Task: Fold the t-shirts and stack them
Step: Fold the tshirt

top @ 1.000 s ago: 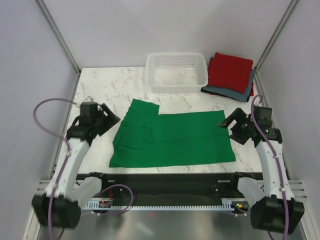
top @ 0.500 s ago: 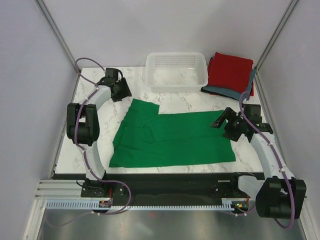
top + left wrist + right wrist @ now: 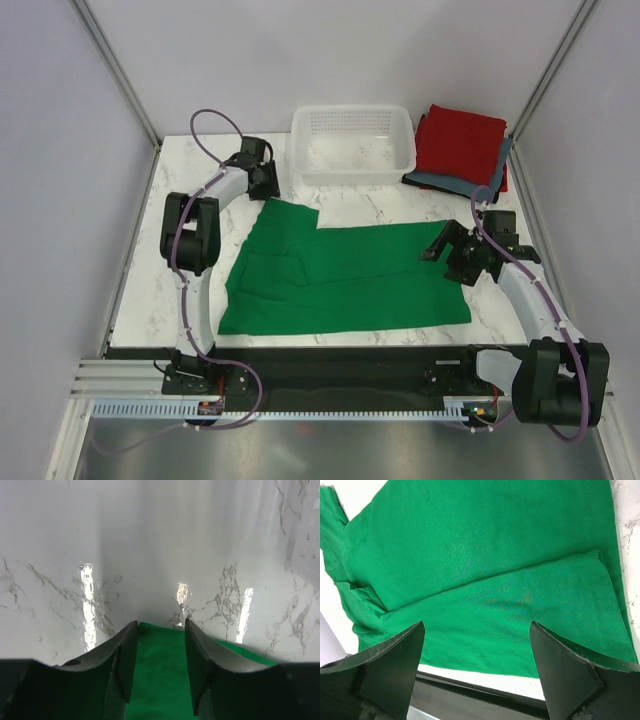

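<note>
Left gripper (image 3: pixel 161 629) poised at the far corner of the green t-shirt (image 3: pixel 340 275), jaws parted; right gripper (image 3: pixel 476 630) spread wide above its right edge. Folded shirts (image 3: pixel 460 145) lie stacked beside the basket (image 3: pixel 352 168).

High rear overview, two close wrist views, green t-shirt (image 3: pixel 340 275) shared

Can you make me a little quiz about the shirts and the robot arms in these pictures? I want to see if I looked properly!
1. What colour is the unfolded t-shirt lying flat on the table? A red, B green, C blue.
2. Fill the gap: seen from above, the folded red t-shirt lies to the ___ of the white basket.
3. True or false: the right gripper has its jaws wide open.

Key: 1 B. 2 right. 3 true.
</note>
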Robot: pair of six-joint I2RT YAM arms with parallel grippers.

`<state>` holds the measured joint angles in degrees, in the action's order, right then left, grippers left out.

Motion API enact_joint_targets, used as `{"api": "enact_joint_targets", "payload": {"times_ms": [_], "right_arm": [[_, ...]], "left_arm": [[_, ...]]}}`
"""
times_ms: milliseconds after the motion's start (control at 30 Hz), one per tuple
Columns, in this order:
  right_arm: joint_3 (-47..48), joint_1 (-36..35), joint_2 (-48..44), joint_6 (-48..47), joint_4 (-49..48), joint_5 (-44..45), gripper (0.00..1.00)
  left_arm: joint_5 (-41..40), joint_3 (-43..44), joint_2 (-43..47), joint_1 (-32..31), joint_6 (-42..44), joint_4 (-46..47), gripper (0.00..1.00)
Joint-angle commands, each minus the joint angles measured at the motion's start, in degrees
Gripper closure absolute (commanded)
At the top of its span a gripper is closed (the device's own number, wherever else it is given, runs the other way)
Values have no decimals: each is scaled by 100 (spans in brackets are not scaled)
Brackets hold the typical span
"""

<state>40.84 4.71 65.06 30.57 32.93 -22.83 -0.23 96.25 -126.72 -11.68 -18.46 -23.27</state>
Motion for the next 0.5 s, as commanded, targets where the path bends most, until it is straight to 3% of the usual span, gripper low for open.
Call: {"api": "enact_joint_targets", "payload": {"times_ms": [0,267,367,467], "right_arm": [[3,-14,-160,-68,-138,42,7],[519,-14,234,28,-348,375,7],[942,-14,796,11,-533,822,9],[1609,-49,1499,-59,-901,1867,15]], "left_arm": [[-118,184,-169,-36,255,-196,51],[-4,245,-283,-80,299,-257,95],[-3,219,-318,-71,246,-257,98],[145,236,-354,-71,273,-178,98]]}}
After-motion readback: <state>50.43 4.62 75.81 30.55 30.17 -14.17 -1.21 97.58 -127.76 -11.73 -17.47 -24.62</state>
